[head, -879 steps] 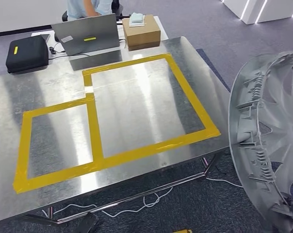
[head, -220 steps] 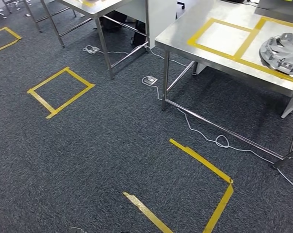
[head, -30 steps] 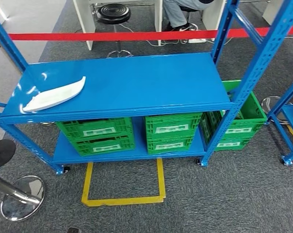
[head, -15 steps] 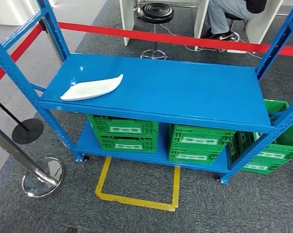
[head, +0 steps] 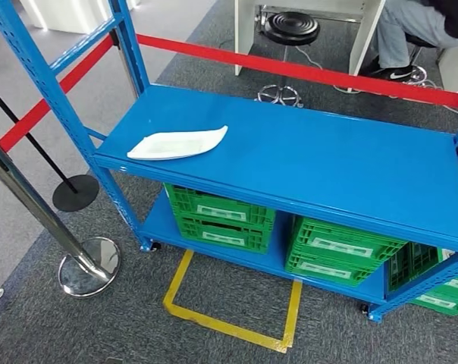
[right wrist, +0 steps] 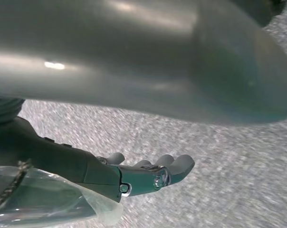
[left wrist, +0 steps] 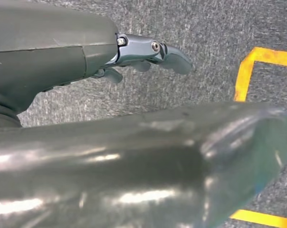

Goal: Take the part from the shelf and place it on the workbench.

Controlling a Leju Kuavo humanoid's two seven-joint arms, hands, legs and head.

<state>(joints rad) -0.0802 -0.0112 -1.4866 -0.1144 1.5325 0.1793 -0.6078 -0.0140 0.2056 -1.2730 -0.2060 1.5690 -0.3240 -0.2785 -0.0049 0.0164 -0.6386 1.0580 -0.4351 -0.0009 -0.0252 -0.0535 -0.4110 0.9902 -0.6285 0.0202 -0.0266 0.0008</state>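
Grey speckled carpet (head: 72, 326) throughout. Yellow tape square (head: 232, 307) on it, lower centre. Chrome stanchion (head: 41, 220) leaning in at lower left, round base shining; black-based post (head: 72, 189) just behind. Red barrier tape (head: 307, 72) stretched across the top. White desk legs (head: 246, 30) and a black stool (head: 290, 26) at upper centre. Seated person's legs (head: 404, 38) at upper right.

A white, flat, pointed part (head: 178, 144) lies on the left end of the blue shelf (head: 330, 163). Green crates (head: 224, 220) sit on the tier below. Behind runs a red barrier band (head: 307, 72), perhaps tape.
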